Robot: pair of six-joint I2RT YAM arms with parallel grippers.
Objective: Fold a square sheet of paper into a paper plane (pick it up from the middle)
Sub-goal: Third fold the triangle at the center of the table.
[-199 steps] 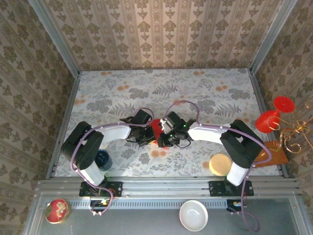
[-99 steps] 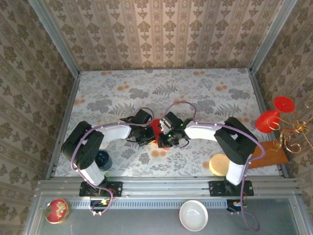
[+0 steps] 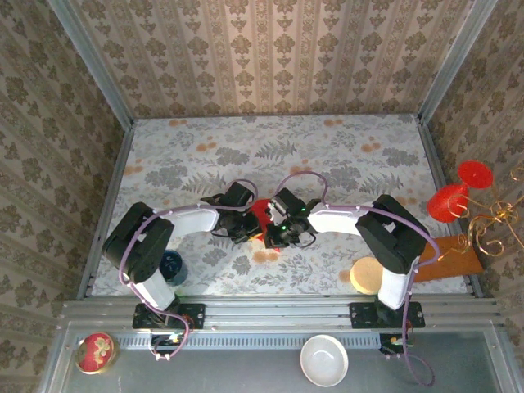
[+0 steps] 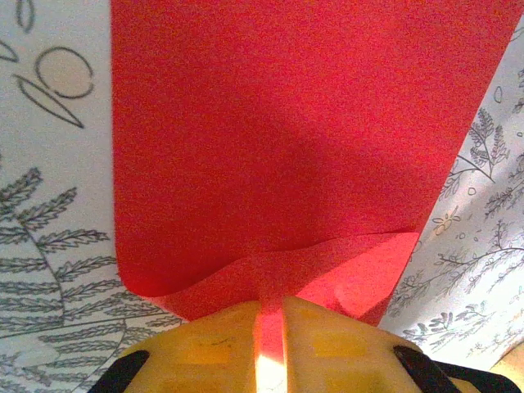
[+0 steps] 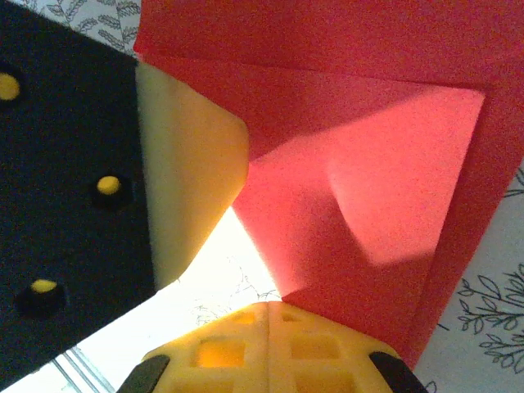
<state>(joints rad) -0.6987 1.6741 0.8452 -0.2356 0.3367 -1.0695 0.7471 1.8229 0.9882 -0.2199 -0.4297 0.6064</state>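
Observation:
The square sheet of paper (image 3: 260, 214), bright red and partly folded, lies at the table's middle between both grippers. In the left wrist view the sheet (image 4: 286, 139) spreads away from me, and a folded flap runs into the narrow slit between my left gripper's (image 4: 271, 304) yellow fingers. In the right wrist view my right gripper (image 5: 272, 307) has its fingers pressed together on a corner of the folded sheet (image 5: 368, 188). One finger (image 5: 188, 164) of the left gripper stands close on the left. From above, the left gripper (image 3: 244, 226) and right gripper (image 3: 275, 231) face each other across the paper.
A dark blue cup (image 3: 172, 266) stands by the left arm's base. A pale round disc (image 3: 368, 275) and a wooden board (image 3: 454, 264) sit by the right arm. Red glasses (image 3: 457, 196) stand at the right edge. A white bowl (image 3: 324, 360) and red tin (image 3: 96, 352) rest on the near shelf.
The right arm's elbow has swung left toward the middle. Both grippers have stayed at the red paper.

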